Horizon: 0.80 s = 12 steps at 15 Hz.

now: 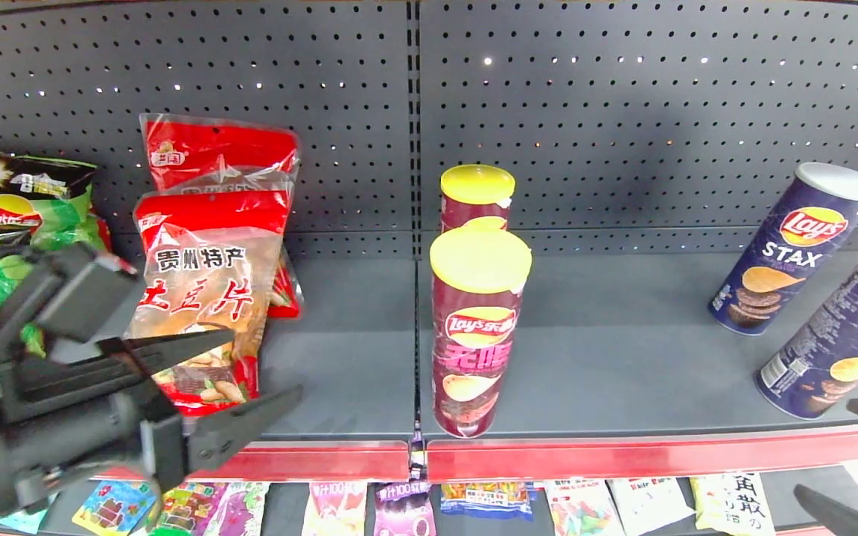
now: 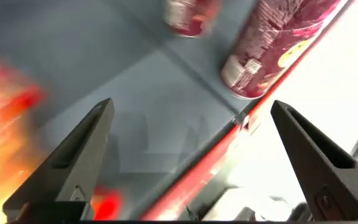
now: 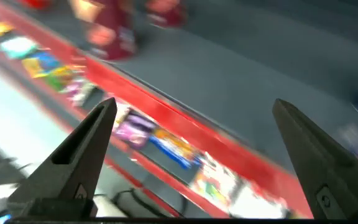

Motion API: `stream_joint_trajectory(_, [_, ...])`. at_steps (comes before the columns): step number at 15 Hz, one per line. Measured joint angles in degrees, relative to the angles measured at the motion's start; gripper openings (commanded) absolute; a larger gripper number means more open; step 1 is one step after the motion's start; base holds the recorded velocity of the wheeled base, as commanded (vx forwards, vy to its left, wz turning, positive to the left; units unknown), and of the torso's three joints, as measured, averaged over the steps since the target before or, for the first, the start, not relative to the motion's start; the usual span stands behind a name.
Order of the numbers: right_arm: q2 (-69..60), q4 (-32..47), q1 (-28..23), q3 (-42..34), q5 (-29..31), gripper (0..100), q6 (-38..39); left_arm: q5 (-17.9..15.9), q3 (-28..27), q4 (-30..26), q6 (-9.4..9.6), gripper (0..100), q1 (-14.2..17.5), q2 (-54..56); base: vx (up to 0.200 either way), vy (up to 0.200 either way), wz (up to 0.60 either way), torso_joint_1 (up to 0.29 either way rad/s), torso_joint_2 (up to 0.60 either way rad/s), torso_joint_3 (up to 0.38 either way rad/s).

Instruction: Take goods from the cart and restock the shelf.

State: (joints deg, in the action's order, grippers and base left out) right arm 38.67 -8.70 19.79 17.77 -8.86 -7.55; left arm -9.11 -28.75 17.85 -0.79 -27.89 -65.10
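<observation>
A grey shelf (image 1: 608, 357) with a red front edge is carrying snack goods against a perforated back panel. Near the middle, a maroon chip can (image 1: 477, 335) with a yellow lid is standing upright close to the front edge, and a second maroon can (image 1: 476, 197) is standing directly behind it. At the right end, two blue chip cans (image 1: 794, 249) are standing upright, one nearer the back panel, the other nearer the front edge. Toward the left end, two red snack bags (image 1: 205, 298) are propped one behind the other, with green chip bags (image 1: 34, 197) beside them at the far left. The left hand (image 1: 265, 363) is hovering at the shelf's front left edge, just before the red bags, its fingers spread wide apart. The right hand (image 1: 824, 448) is hanging below the front right corner, fingers likewise apart. Small colourful packets (image 1: 488, 499) are lying on a lower shelf beneath.
</observation>
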Motion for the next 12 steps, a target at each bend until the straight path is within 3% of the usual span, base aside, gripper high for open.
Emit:
stream_joint_trajectory(4, [-14.60, 18.60, -10.28, -1.35, 2.62, 100, 0.16, 13.59, 3.34, -25.48, -4.38, 100, 1.46, 26.45, 0.000, 0.000, 0.00, 0.000, 0.00, 0.000])
stream_joint_trajectory(6, [-21.86, 24.22, -14.86, -2.21, 3.85, 100, 0.11, 16.74, 4.02, -35.68, -5.58, 100, 5.84, 36.49, 0.000, 0.000, 0.00, 0.000, 0.00, 0.000])
stream_joint_trajectory(10, [-32.59, 26.87, -18.75, -6.86, 5.91, 100, -0.06, 18.90, 6.07, -46.69, -6.53, 100, 28.77, 49.45, 0.000, 0.000, 0.00, 0.000, 0.00, 0.000])
stream_joint_trajectory(12, [-35.54, 26.73, -19.24, -7.45, 5.80, 100, 0.62, 16.43, 9.40, -45.62, -6.49, 100, 35.90, 54.54, 0.000, 0.000, 0.00, 0.000, 0.00, 0.000])
